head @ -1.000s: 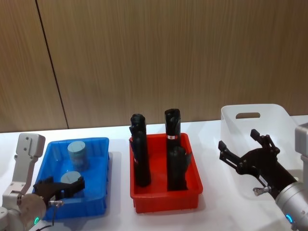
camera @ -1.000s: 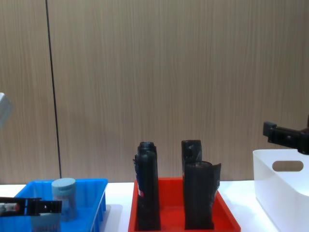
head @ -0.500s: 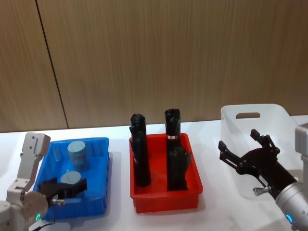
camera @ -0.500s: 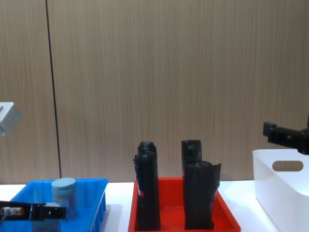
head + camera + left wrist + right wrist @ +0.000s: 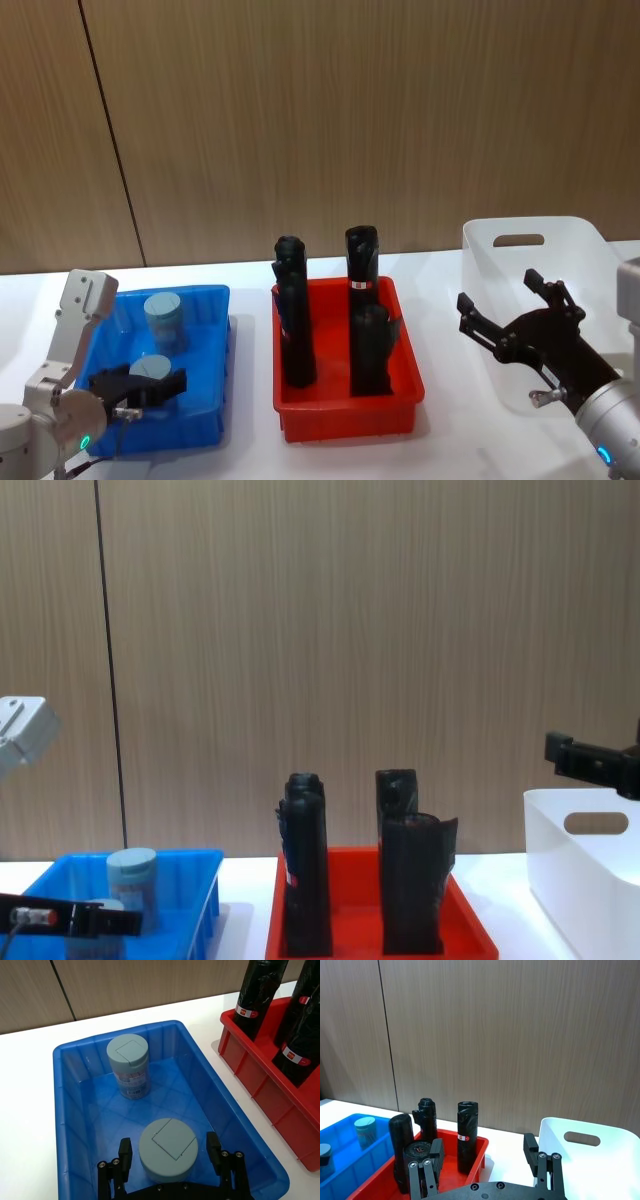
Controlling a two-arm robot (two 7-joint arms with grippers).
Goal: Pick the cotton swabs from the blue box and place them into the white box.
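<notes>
Blue box (image 5: 67,1090) sits toward the counter's (image 5: 250,450) left edge and holds two upright jars of cotton swabs (image 5: 129,1065), one by its far wall and one nearer the front. The left pincer (image 5: 169,1147) is down inside the box, spread open, a finger on either side of the nearer jar (image 5: 150,367). The right pincer (image 5: 497,292) hovers wide open over the left wall of the white box (image 5: 580,240) at the right edge. A red tray (image 5: 345,410) of black rolls (image 5: 295,330) stands between the boxes.
</notes>
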